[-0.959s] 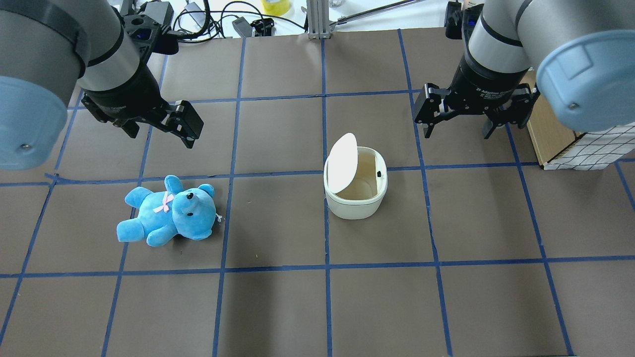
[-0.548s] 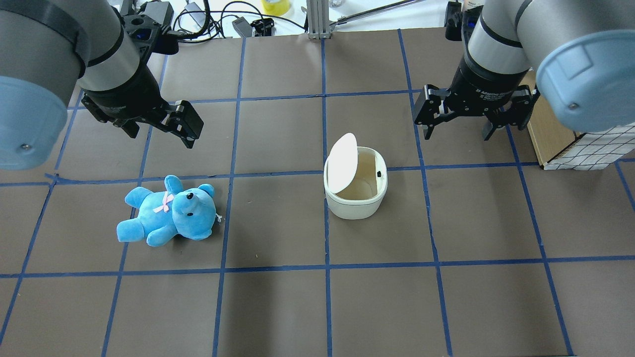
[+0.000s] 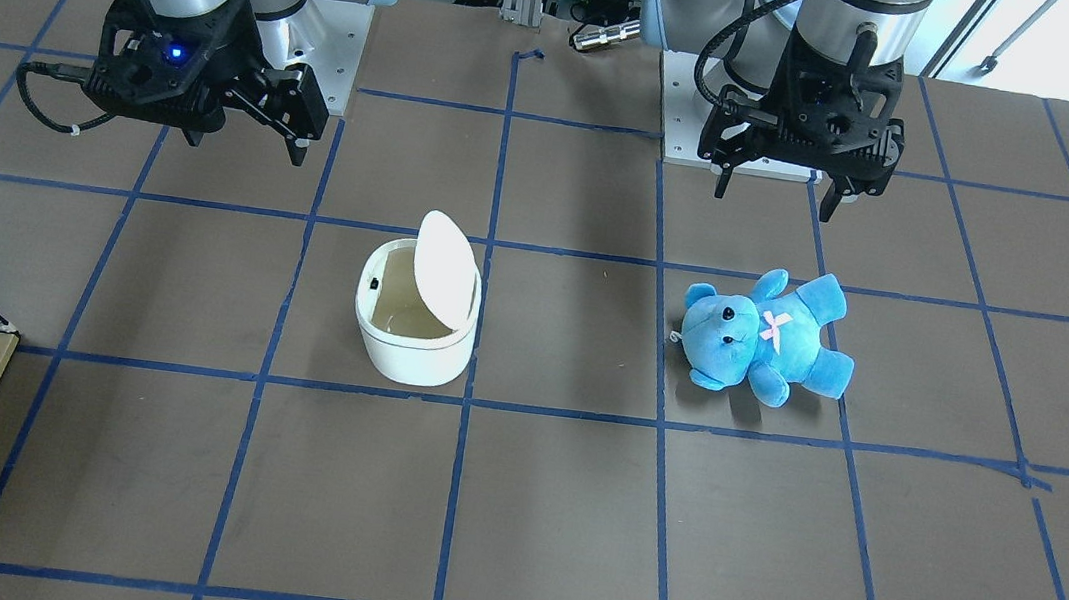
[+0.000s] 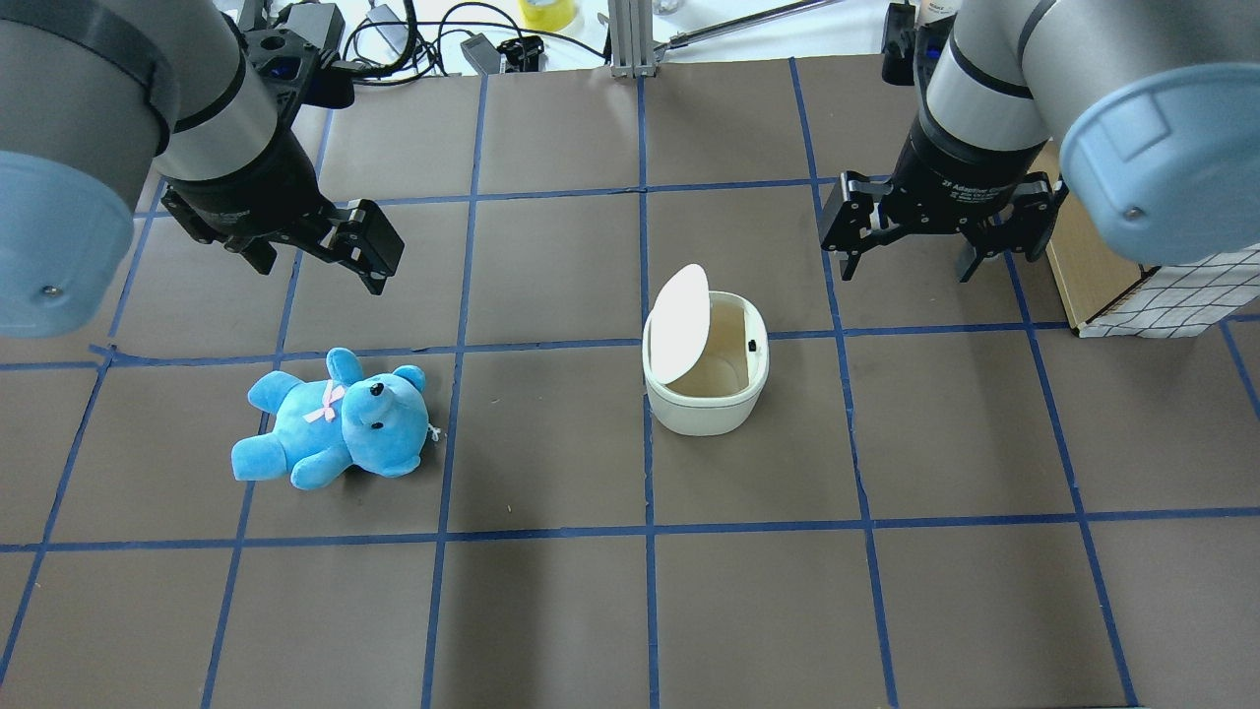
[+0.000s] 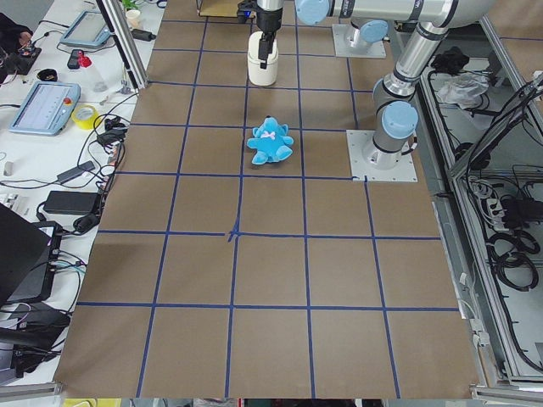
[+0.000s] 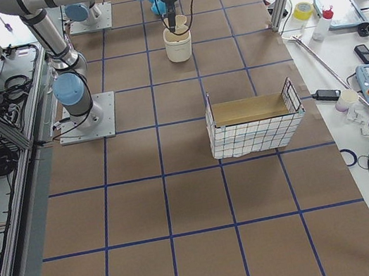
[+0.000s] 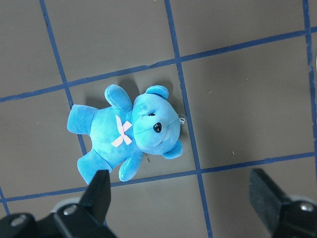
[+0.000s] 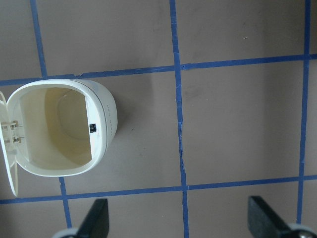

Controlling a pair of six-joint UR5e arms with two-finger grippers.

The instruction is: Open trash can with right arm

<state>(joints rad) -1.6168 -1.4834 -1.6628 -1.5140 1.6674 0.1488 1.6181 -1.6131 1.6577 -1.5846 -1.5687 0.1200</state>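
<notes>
The white trash can point(image 4: 711, 406) stands mid-table with its lid point(image 4: 680, 325) tipped up and its inside bare; it also shows in the front view point(image 3: 413, 347) and the right wrist view point(image 8: 107, 119). My right gripper point(image 4: 911, 258), with a blue light in the front view point(image 3: 246, 138), hangs open and empty above the table, beyond and to the right of the can, not touching it. My left gripper point(image 4: 320, 271) is open and empty above a blue teddy bear point(image 4: 335, 423), which shows in the left wrist view point(image 7: 129, 134).
A wire-mesh box with a wooden inside point(image 4: 1142, 286) stands at the right edge, close to my right arm; it also shows in the right side view point(image 6: 253, 122). Cables and gear lie beyond the far table edge point(image 4: 413, 39).
My right gripper has stayed in place. The lid stays up. The left arm and the teddy have not moved.
</notes>
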